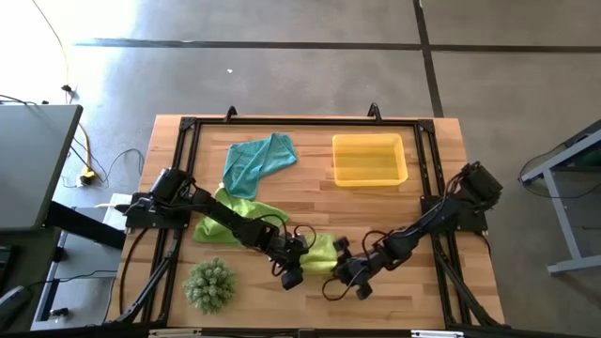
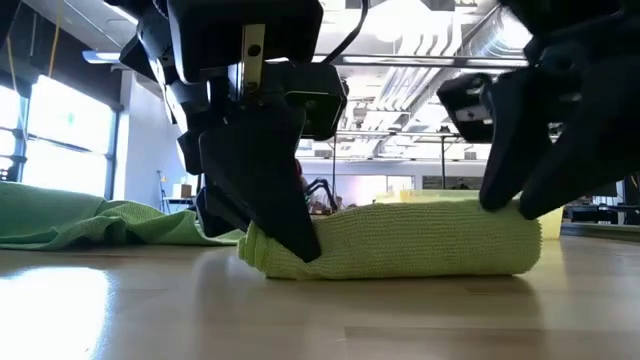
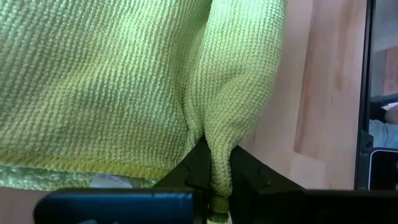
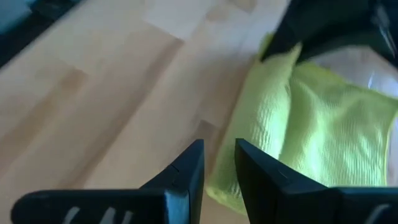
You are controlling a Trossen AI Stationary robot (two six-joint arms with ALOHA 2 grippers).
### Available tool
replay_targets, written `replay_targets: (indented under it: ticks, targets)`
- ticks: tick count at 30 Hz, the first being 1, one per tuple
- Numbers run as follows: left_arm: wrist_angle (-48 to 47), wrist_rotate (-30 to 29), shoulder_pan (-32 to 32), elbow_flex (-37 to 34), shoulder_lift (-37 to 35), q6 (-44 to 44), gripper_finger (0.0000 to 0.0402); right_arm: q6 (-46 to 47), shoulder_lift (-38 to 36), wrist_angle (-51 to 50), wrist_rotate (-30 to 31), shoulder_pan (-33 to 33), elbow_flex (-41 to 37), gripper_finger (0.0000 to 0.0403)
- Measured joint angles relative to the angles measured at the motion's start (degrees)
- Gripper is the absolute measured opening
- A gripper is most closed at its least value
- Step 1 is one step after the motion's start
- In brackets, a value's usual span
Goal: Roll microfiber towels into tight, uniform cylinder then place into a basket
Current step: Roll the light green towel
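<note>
Lime-green cloth, only begun to be rolled along its front edge, lies at the table's front middle: this cloth (image 2: 395, 238) sits between both arms. The left gripper (image 3: 214, 186) is pinched nearly shut on a fold at one end of it. The right gripper (image 4: 219, 163) has its fingers a narrow gap apart at the other end; whether they hold any fabric I cannot tell, as the wrist view shows the gap bare and the cloth just beyond.

The risk is unrolling. If the left lifts alone, the cloth could hang from that one fold and fall open. If the right lets its end slip, the cloth may sag or twist.

The basket (image 1: 370, 159) stands well apart at the back right, so the carry is long. A second green towel (image 1: 233, 218) lies under the left arm and could be dragged along.
</note>
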Motion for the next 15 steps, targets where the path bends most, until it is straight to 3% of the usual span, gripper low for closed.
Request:
replay_targets:
  ticks: [4,10,15]
  targets:
    - [0.1,0.0,0.0,0.0,0.0,-0.2,0.0023,4.7,0.6,-0.6,-2.9,-1.4,0.0,0.0098]
    - [0.3,-0.1,0.0,-0.1,0.0,-0.6,0.0023,5.0,1.7,-2.1,-3.0,-2.6,0.0,0.0138]
    - [0.9,-0.2,0.0,-0.1,0.0,-0.7,0.0023,6.1,2.4,-3.0,-3.0,-4.2,0.0,0.0146]
